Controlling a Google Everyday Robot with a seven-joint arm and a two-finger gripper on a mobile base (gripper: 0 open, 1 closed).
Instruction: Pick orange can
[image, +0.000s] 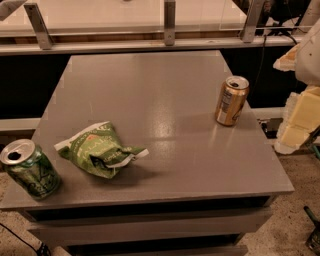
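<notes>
The orange can (231, 100) stands upright near the right edge of the grey table (165, 90). It is orange-gold with a silver top and a pale label panel. My gripper (297, 120) shows as pale cream parts at the right edge of the view, beyond the table's right side. It is to the right of the can and apart from it, holding nothing that I can see.
A green can (29, 169) with a silver top stands at the table's front left corner. A crumpled green chip bag (100, 150) lies to its right. A railing with metal posts (170, 22) runs behind the table. A cable lies on the floor at left.
</notes>
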